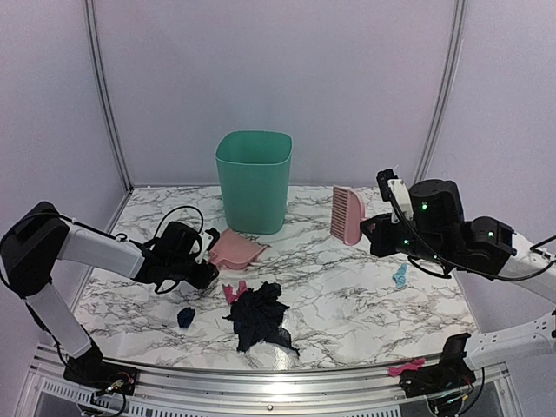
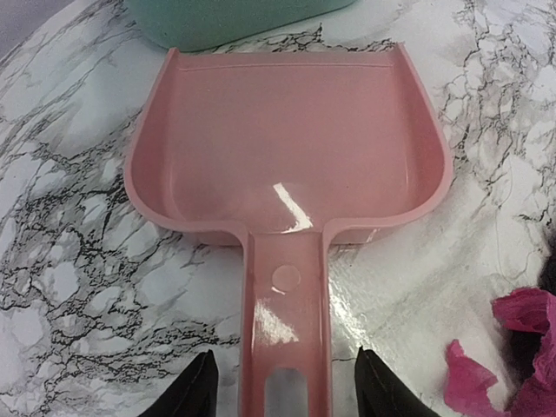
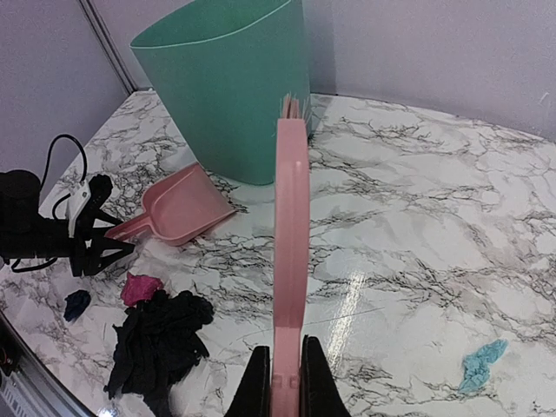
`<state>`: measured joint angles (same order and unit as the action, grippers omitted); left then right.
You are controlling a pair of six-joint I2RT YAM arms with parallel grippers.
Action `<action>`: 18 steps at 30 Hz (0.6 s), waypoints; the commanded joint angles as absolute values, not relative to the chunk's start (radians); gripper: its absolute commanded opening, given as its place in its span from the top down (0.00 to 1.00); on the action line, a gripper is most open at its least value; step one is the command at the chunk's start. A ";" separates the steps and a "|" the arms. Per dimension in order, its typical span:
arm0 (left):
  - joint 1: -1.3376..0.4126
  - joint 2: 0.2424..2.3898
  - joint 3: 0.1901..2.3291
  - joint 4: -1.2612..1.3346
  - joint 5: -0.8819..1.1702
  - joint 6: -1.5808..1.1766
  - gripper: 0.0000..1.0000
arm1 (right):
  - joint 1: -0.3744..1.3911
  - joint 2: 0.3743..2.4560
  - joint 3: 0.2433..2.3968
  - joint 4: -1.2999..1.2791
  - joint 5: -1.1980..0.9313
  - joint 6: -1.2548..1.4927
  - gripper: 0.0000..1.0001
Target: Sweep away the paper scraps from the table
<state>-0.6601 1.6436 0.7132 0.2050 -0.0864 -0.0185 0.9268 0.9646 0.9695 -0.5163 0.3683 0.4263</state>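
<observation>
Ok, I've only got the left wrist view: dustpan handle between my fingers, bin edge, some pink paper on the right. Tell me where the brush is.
Observer: The pink brush is clamped in the right gripper, over on the right side, well away from the dustpan.
Operator: Give me the main mess.
Observer: A dark pile of scraps lies right of the dustpan's handle, nearer the front edge of the table.
Operator: List any strays.
Observer: A light-blue scrap lies alone far to the right, near the right gripper.
</observation>
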 commanded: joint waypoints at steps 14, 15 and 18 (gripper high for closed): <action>-0.657 1.568 0.729 0.244 -0.121 0.007 0.98 | 0.922 0.966 0.982 -0.503 0.326 0.418 1.00; -0.658 1.545 0.724 0.230 -0.126 -0.011 0.98 | 0.921 0.969 0.984 -0.503 0.318 0.413 1.00; -0.659 1.458 0.708 0.171 -0.133 -0.067 0.98 | 0.922 0.982 0.990 -0.494 0.265 0.397 1.00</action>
<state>-0.6601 1.5814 0.7208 0.2184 -0.1066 -0.0067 0.9268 0.9661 0.9695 -0.5171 0.3279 0.4183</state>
